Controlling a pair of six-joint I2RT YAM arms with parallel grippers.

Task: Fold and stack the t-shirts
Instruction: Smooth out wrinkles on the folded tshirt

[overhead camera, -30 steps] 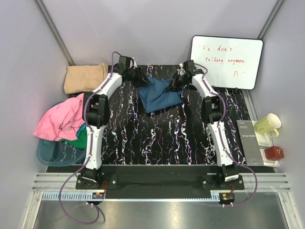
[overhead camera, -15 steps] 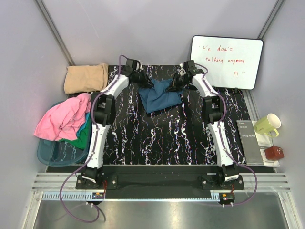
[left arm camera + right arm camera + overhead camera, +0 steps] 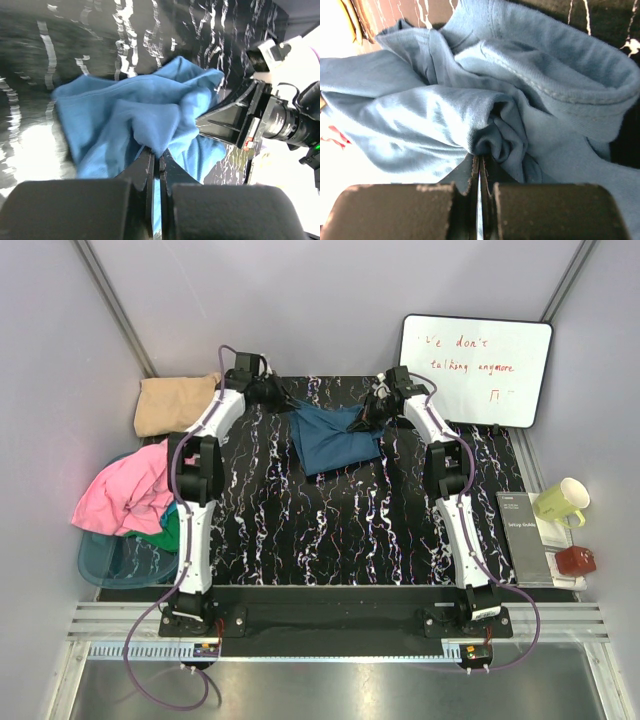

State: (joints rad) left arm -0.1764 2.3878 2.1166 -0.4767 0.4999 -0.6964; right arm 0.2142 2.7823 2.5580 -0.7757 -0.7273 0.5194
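Note:
A dark teal-blue t-shirt [image 3: 335, 438] lies crumpled at the far middle of the black marbled table [image 3: 330, 530]. My left gripper [image 3: 285, 403] is shut on the shirt's far left corner; in the left wrist view the jaws [image 3: 157, 156] pinch a fold of blue cloth [image 3: 125, 115]. My right gripper [image 3: 366, 418] is shut on a fold inside the shirt, right of its middle; in the right wrist view its jaws [image 3: 480, 157] pinch bunched blue cloth [image 3: 420, 110]. A folded tan-beige t-shirt [image 3: 180, 403] lies at the far left. A pink t-shirt [image 3: 135, 490] and a green one [image 3: 170, 530] lie heaped at the left.
A teal basket [image 3: 125, 562] sits under the pink and green shirts at the left edge. A whiteboard [image 3: 475, 355] leans at the far right. A yellow-green mug [image 3: 560, 502], a booklet [image 3: 525, 535] and a small red object [image 3: 575, 560] stand along the right edge.
My left gripper has pulled leftward with the shirt's corner, drawing the shirt's far edge out to the left. The right gripper has stayed in place.

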